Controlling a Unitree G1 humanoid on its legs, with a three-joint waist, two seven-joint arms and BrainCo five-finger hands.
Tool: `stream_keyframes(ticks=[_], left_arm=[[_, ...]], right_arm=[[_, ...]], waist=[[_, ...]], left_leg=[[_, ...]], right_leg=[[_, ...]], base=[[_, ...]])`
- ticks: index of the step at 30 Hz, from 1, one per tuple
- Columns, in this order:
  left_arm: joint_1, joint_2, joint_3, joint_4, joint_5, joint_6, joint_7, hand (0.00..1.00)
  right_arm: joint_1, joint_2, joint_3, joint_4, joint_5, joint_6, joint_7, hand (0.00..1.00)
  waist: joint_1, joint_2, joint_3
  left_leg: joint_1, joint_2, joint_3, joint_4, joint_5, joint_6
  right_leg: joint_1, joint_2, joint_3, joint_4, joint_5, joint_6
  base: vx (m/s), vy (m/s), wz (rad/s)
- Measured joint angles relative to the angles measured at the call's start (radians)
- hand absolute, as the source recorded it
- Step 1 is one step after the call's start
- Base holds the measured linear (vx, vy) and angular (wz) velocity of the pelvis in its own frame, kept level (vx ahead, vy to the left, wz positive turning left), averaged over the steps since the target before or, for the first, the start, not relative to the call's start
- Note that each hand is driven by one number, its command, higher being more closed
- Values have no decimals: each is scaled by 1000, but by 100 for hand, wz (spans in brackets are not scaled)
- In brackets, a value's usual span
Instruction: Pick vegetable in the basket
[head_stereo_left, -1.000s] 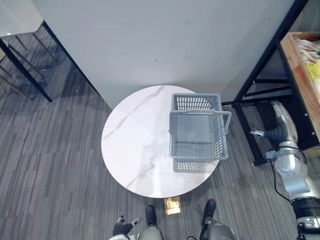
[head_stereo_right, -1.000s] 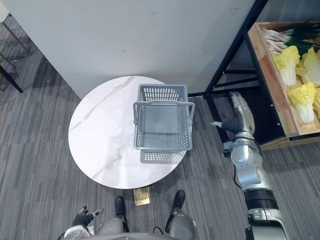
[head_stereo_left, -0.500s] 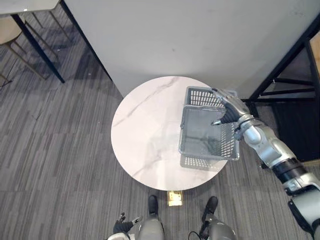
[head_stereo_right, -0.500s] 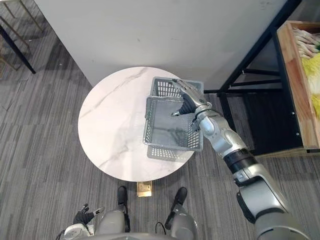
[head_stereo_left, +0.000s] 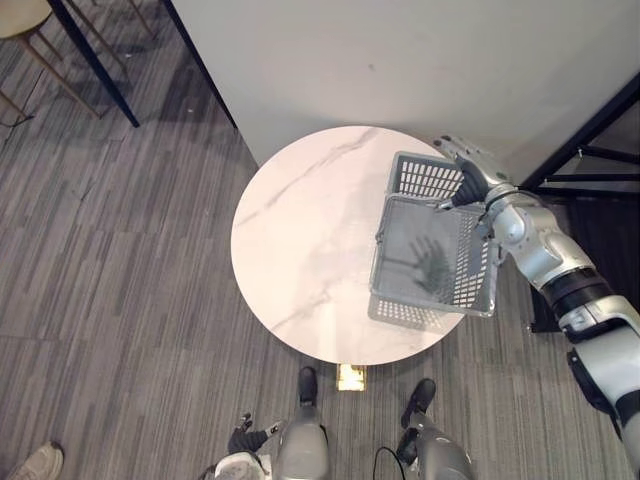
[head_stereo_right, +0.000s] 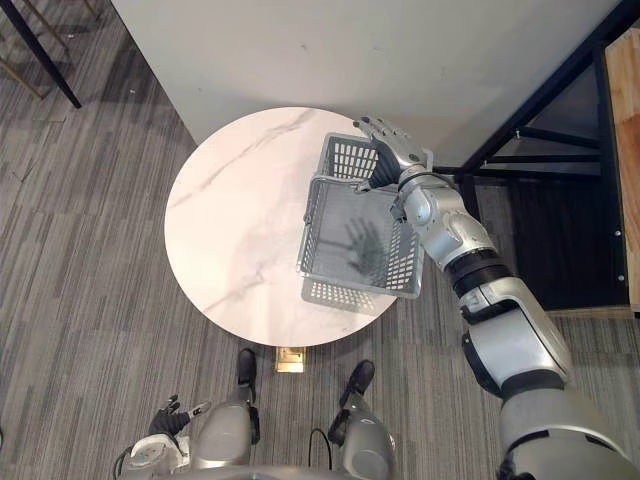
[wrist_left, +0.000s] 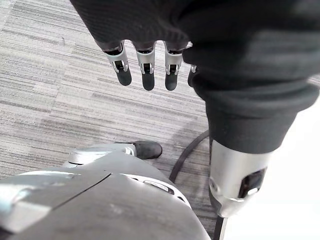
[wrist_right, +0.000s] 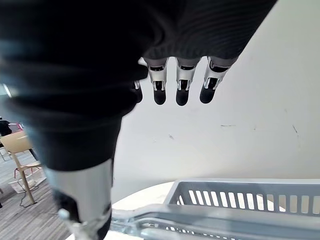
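since half a second ago the right hand (head_stereo_left: 468, 172) has slid from over the basket's handle to its far right corner, and the camera has shifted a little. nearest, the left hand (head_stereo_right: 170, 417) hangs on the left above table height, fingers (wrist_left: 145, 70) loose and grasping nothing. a person's shoe (head_stereo_left: 22, 464) is cut off at the near left corner. the round white marble table (head_stereo_left: 300, 240) carries the basket (head_stereo_left: 410, 312) at its right edge, where it stood before, its near right corner just past the rim. it is grey plastic with slotted walls, and its handle (head_stereo_left: 415, 200) crosses the far part. the right hand hovers over it, released, fingers (wrist_right: 181, 85) straight and holding nothing, and it hides the far right corner. far right, a black rack (head_stereo_right: 575, 230) carries a wooden crate (head_stereo_right: 625, 150), cut off by the edge. what lies in it cannot be told.
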Motion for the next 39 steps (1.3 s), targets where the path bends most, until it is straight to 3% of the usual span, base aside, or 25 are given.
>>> stream_keyframes(ticks=[13,22,30,31,39], left_arm=[[-14,8,-27,-3,-3,-2,2,0],[-7,16,-27,-24,-3,-1,1,0],[-2,17,-27,-31,-3,-1,0,0],[-2,17,-27,-32,-3,-1,0,0],[-2,17,-33,-31,-3,-2,0,0]], right_arm=[[-15,26,-52,119,0,17,-8,0],[69,10,-56,30,-8,13,-8,0],[97,-34,-61,28,-8,12,-9,0],[99,-34,-61,28,-8,12,-9,100],[95,-32,-71,58,-9,10,-20,100]], waist=[[-2,-9,64],[-26,-23,75],[-28,-23,75],[-28,-23,75],[-25,-23,75]], left_leg=[[-12,-18,-18,0,4,3],[-20,-19,-10,0,4,3],[-18,-19,13,0,4,2],[-19,-19,17,0,4,2],[-19,-19,24,0,4,2]], right_leg=[[-4,-16,-10,1,0,1],[-24,-18,8,3,4,6],[-44,-18,34,12,5,7],[-50,-18,39,15,5,7],[-55,-18,47,16,8,6]], base=[[28,14,4],[26,7,-5],[18,7,-8],[21,6,-8],[9,2,-3]])
